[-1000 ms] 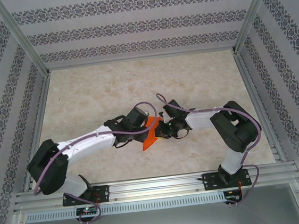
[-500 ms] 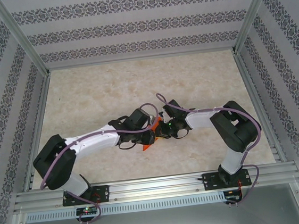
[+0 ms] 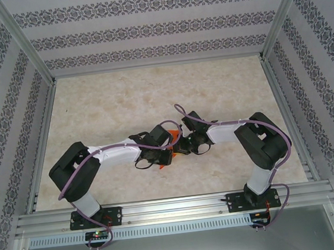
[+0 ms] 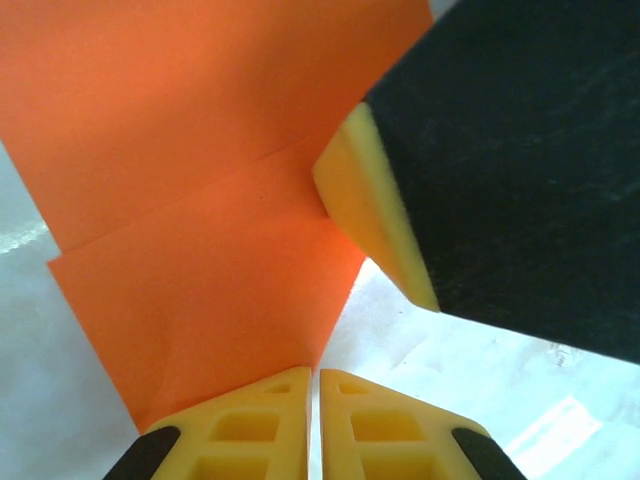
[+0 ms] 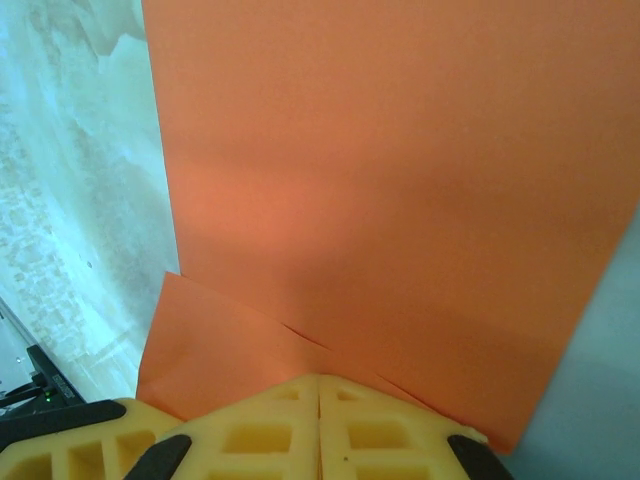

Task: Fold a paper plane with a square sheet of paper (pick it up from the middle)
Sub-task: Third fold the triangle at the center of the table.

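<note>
Left arm (image 3: pixel 113 155), right arm (image 3: pixel 230 131) bent inward, left fingers (image 4: pixel 250 432) pinched together, right fingers (image 5: pixel 255 432) too

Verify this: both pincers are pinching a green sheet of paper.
Not green: the sheet of paper is orange, as the right wrist view shows. The left pincer and right pincer are both pinching it.

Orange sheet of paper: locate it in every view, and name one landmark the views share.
Top external: thin bright orange sheet of paper, small slivers near the picture's middle, mostly covered.
Left wrist: the paper fills upper left and centre, creased, reaching the left gripper at the bottom.
Right wrist: the paper covers most of the frame, above the right gripper.
Shared landmark: the pale marbled tabletop.
</note>
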Robot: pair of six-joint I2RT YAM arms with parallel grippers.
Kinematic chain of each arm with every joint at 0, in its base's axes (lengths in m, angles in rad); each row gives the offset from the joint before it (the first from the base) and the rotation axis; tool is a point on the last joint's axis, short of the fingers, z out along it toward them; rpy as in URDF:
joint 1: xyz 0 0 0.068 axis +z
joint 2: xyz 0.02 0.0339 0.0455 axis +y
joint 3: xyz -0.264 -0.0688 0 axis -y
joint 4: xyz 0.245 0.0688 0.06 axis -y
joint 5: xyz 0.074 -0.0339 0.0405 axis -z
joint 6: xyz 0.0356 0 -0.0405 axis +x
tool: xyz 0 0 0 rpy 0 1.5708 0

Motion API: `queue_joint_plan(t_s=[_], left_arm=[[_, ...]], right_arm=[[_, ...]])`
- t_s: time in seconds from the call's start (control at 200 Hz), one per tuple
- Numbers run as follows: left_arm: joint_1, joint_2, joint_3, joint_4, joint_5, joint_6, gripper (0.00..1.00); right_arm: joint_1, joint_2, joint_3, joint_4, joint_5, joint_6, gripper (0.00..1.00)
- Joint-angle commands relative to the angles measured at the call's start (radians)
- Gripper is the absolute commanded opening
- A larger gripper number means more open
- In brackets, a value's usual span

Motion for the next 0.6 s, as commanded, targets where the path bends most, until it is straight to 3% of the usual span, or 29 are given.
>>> queue_joint_plan(t_s=[0.0,0.375,0.594], left_arm=[[0.009,0.027,-0.012,-0.007,-0.029,0.018,0.12],[0.008,0.039,-0.091,0.065,0.007,-0.015,0.11],[0.012,-0.067,-0.127,0.095,0.052,-0.039,0.11]], right_arm=[[0.008,0.052,-0.007,-0.071,0.088,-0.012,0.08],[0.008,0.049,0.002,-0.107,0.108,-0.031,0.08],[0.008,0.051,0.002,-0.117,0.119,-0.037,0.08]])
